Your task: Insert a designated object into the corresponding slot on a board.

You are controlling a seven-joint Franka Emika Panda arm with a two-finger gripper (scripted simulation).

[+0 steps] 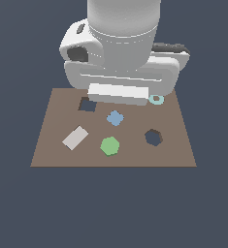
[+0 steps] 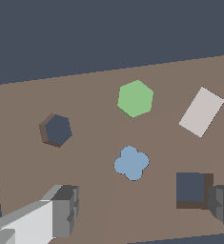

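The green hexagonal piece [image 1: 109,146] [image 2: 135,98] lies flat on the brown board [image 1: 176,155] [image 2: 94,109], near its front edge in the exterior view. The dark hexagonal slot [image 1: 154,137] [image 2: 56,130] is cut through the board toward the exterior view's right of the piece, with nothing in it. My gripper [image 2: 144,206] hovers high over the back of the board, open, with its grey fingers [image 2: 65,209] spread wide and nothing between them. In the exterior view the white hand [image 1: 118,93] hides the fingertips.
A light-blue rounded piece [image 1: 115,117] [image 2: 131,163] lies mid-board under the gripper. A grey rectangular block [image 1: 75,138] [image 2: 201,111] rests toward the exterior view's left. A square hole [image 1: 87,104] [image 2: 192,188] is at the back left. A small teal ring [image 1: 156,99] shows beside the hand.
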